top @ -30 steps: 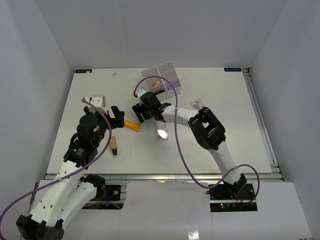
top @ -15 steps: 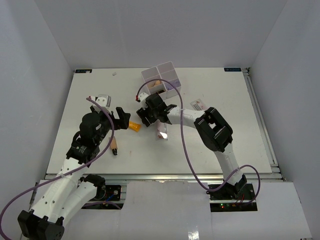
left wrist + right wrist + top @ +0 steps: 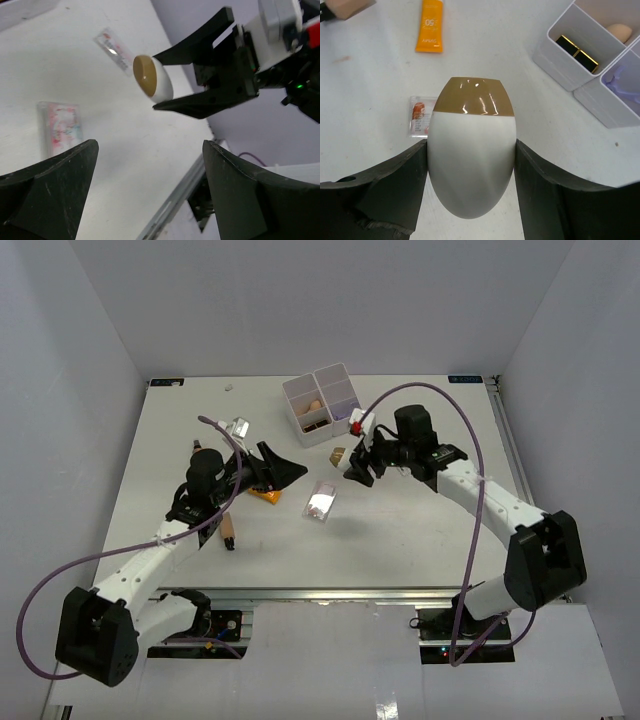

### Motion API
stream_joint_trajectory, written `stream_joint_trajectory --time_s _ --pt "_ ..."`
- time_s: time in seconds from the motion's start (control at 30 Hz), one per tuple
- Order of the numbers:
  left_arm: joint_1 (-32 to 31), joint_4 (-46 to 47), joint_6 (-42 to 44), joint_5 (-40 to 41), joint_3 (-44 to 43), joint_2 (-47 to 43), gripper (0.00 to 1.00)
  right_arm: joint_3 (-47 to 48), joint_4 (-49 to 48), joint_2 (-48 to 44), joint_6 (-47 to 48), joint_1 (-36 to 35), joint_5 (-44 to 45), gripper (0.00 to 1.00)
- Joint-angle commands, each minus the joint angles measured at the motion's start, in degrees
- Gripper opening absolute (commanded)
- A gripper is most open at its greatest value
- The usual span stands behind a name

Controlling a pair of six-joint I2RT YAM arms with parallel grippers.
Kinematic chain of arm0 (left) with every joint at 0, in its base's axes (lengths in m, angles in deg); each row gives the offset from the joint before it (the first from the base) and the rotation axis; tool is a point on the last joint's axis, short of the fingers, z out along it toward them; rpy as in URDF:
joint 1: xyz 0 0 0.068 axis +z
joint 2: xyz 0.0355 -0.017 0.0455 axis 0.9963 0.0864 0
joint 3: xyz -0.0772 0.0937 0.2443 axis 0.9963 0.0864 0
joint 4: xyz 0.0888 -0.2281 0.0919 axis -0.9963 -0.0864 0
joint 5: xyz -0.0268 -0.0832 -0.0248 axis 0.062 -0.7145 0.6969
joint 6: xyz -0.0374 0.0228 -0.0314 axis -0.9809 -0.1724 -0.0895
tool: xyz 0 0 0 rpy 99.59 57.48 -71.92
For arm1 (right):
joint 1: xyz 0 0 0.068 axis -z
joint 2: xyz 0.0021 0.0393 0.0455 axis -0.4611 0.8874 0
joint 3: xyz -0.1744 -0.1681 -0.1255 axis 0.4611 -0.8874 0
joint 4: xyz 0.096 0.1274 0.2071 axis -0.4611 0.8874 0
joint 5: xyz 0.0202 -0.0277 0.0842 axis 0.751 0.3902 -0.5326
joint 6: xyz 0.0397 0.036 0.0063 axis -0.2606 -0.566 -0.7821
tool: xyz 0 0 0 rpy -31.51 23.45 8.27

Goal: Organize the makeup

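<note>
While the right gripper [image 3: 470, 142] is clamped on one white egg [image 3: 472, 172] with a tan end, held above the table [image 3: 430, 530] just on the near side of the box [image 3: 322, 405], the left gripper [image 3: 285, 468] hangs over the table's middle with its jaws wide apart, gripping nothing. Near the egg, one white-red packet [image 3: 420, 122] lies on the table, its print too small to read. One orange tube [image 3: 431, 26] lies flat by the left gripper, marked "50"; the line beneath is illegible. One clear pink palette [image 3: 320, 503] lies between the arms, and one tan bottle [image 3: 228, 530] lies toward the near left corner. The box, by the far edge, has several compartments. Two black-gold lipsticks [image 3: 577, 52] lie in one, one beige sponge [image 3: 620, 32] in the next and a purple thing [image 3: 620, 80] in a third.
</note>
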Motion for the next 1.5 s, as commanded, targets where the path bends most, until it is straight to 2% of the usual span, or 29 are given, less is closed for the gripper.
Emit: stream_joint_trajectory --time_s 0.0,0.23,0.57,0.67,1.0,1.1,1.17,1.23,1.37,1.47 --pt "-3.49 16.42 -11.49 -8.70 -0.19 5.36 0.96 -5.26 3.53 -7.21 8.96 0.06 -9.63 0.08" --pt "-11.80 15.59 -11.25 -4.33 -7.27 14.90 0.94 -10.80 2.78 -17.26 8.10 0.15 -12.27 0.08" --pt "-15.32 12.23 -10.44 -3.45 -10.64 20.17 0.83 -13.84 1.36 -22.11 6.40 0.18 -12.85 0.08" --pt "-15.78 11.78 -10.55 -4.47 -11.69 21.53 0.74 -14.25 0.09 -22.44 5.70 0.15 -12.62 0.08" --pt "-17.66 9.13 -10.55 -6.09 -15.33 25.77 0.57 -15.88 -2.93 -23.22 4.33 0.23 -10.19 0.08" --pt "-18.05 8.74 -10.47 -5.98 -15.47 26.52 0.43 -16.56 -3.93 -23.58 4.17 0.15 -8.99 0.09" --pt "-18.11 8.36 -10.47 -6.24 -15.59 26.96 0.31 -16.75 -4.06 -23.58 4.23 0.15 -8.23 0.11" --pt "-18.12 7.86 -10.43 -6.35 -15.87 27.18 0.23 -17.00 -4.19 -23.66 4.33 0.16 -7.72 0.20" --pt "-18.12 5.97 -9.38 -5.85 -17.08 26.98 0.11 -17.75 -4.55 -23.91 4.52 0.15 -5.51 0.65" --pt "-18.12 2.31 -6.46 -4.32 -18.00 26.41 0.07 -18.46 -4.48 -24.62 5.19 0.19 -4.57 0.84"
